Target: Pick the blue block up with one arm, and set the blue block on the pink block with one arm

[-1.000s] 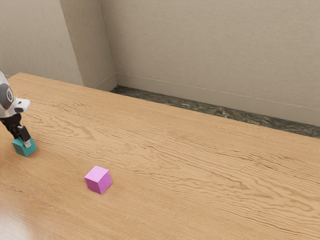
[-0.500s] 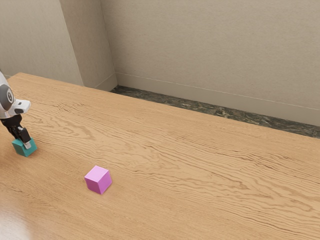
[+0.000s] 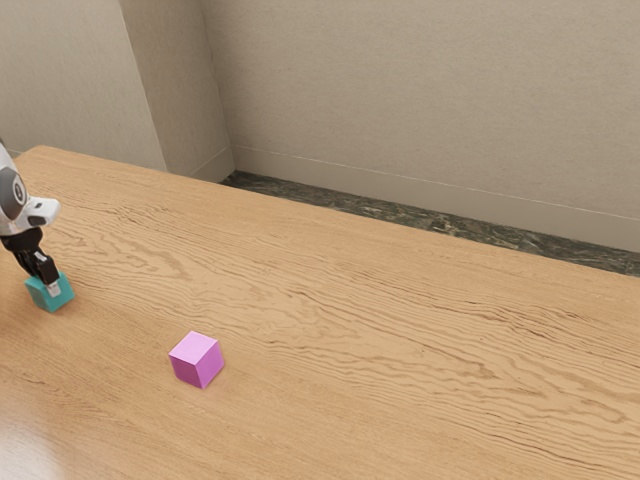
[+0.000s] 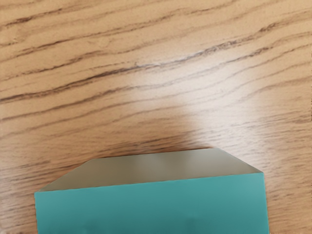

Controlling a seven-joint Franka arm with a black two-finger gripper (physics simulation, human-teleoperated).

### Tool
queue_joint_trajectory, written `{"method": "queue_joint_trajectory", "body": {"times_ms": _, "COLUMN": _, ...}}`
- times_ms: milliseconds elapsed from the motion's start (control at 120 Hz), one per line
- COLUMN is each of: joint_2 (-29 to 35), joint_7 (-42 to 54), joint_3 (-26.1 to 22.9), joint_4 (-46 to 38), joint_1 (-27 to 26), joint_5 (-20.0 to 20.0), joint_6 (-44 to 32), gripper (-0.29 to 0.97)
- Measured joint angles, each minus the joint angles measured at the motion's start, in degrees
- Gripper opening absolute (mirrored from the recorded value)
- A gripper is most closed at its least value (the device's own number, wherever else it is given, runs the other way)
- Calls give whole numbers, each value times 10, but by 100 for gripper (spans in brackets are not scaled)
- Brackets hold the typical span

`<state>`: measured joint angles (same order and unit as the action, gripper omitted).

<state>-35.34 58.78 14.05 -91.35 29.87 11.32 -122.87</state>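
Your fingers [image 3: 47,284] are closed on the blue block [image 3: 60,296], one on each side. The block is down by the bench [image 3: 400,320], at the exterior view's left edge. You cannot tell if it touches the wood. The pink block [image 3: 196,359] sits on the bench, well apart, left of the exterior view's centre.

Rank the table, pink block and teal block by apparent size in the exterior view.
Largest by far: table. Then pink block and teal block: pink looks slightly bigger, but the gripper covers part of the teal, so unsure.
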Motion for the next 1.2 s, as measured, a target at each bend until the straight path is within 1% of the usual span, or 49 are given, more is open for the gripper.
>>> {"method": "queue_joint_trajectory", "body": {"times_ms": 350, "joint_2": 36, "joint_7": -4, "joint_3": -2, "joint_4": -5, "joint_1": 1, "joint_5": -2, "joint_6": 3, "gripper": 34}}
{"method": "queue_joint_trajectory", "body": {"times_ms": 483, "joint_2": 79, "joint_7": -15, "joint_3": -5, "joint_4": -45, "joint_1": -2, "joint_5": -7, "joint_6": 5, "gripper": 34}}
{"method": "queue_joint_trajectory", "body": {"times_ms": 567, "joint_2": 108, "joint_7": -31, "joint_3": -13, "joint_4": -79, "joint_1": -13, "joint_5": -30, "joint_6": 5, "gripper": 34}}
{"method": "queue_joint_trajectory", "body": {"times_ms": 725, "joint_2": 161, "joint_7": -73, "joint_3": -43, "joint_4": -140, "joint_1": -19, "joint_5": -73, "joint_6": 3, "gripper": 34}}
{"method": "queue_joint_trajectory", "body": {"times_ms": 867, "joint_2": 205, "joint_7": -117, "joint_3": -71, "joint_4": -193, "joint_1": -20, "joint_5": -97, "joint_6": 0, "gripper": 34}}
{"method": "queue_joint_trajectory", "body": {"times_ms": 1092, "joint_2": 245, "joint_7": -196, "joint_3": -104, "joint_4": -240, "joint_1": -49, "joint_5": -122, "joint_6": -6, "gripper": 34}}
{"method": "queue_joint_trajectory", "body": {"times_ms": 1200, "joint_2": 269, "joint_7": -235, "joint_3": -109, "joint_4": -275, "joint_1": -67, "joint_5": -135, "joint_6": -12, "gripper": 34}}
